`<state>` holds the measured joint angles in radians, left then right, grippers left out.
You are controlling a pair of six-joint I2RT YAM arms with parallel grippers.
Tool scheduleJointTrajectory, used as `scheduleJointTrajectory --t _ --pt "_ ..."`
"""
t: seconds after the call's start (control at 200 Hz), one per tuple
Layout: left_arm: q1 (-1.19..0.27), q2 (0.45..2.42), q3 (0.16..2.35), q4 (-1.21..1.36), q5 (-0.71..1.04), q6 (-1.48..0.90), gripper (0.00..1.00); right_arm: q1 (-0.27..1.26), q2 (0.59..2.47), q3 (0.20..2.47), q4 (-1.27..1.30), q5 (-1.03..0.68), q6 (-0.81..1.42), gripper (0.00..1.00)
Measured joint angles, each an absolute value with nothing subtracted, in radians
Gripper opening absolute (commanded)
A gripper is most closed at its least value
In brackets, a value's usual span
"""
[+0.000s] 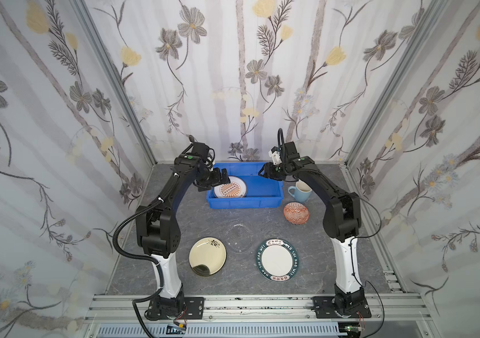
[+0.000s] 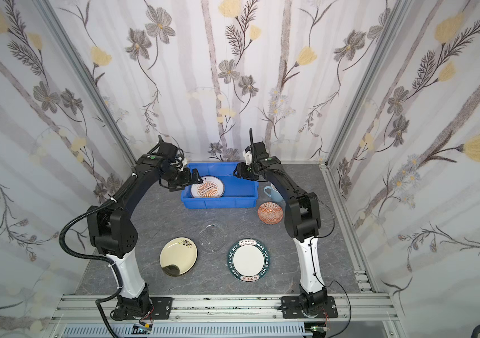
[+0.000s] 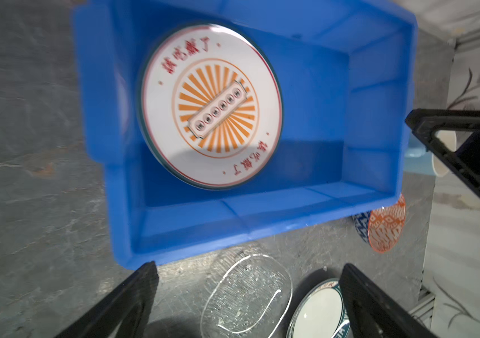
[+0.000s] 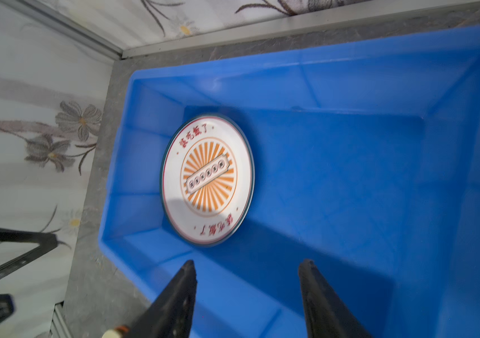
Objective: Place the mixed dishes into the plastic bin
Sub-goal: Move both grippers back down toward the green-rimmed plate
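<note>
Sunburst plate [image 1: 230, 188] lies in the bin [image 1: 244, 202]; cream plate [image 1: 207, 256], glass plate [image 1: 238, 236], teal plate [image 1: 276, 259], bowl [image 1: 296, 213] and mug [image 1: 300, 190] wait on the desk [image 1: 174, 281]. Left claw [image 1: 222, 178] and right claw [image 1: 261, 171] hang apart, empty.

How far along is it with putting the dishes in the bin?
Done: the sunburst plate lies in the blue bin. In hand: nothing; the left gripper and right gripper are open and empty at the bin. Left: mug, bowl, glass plate, cream plate and teal-rimmed plate, on the table.
</note>
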<state>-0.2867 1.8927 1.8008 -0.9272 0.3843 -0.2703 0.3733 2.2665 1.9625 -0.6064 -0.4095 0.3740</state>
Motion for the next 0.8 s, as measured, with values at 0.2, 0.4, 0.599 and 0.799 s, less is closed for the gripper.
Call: scheduleJointTrajectory --t 0.2,0.4,0.599,0.799 --pt "-0.453 1.747 1.566 -0.879 0.355 -0.304 0.96 0.382 1.831 1.528 -0.569 -0.337 0.347 0.55" --pt "-0.656 1.556 1.310 -0.813 0.298 -0.424 0.92 0.498 1.468 1.090 -0.567 -0.250 0.413 0.53" --pt "-0.842 1.436 1.068 -0.725 0.214 -0.569 0.91 0.579 1.185 0.746 -0.533 -0.190 0.570 0.53" --pt "-0.942 1.410 0.928 -0.635 0.144 -0.682 0.90 0.590 1.032 0.571 -0.531 -0.131 0.704 0.51"
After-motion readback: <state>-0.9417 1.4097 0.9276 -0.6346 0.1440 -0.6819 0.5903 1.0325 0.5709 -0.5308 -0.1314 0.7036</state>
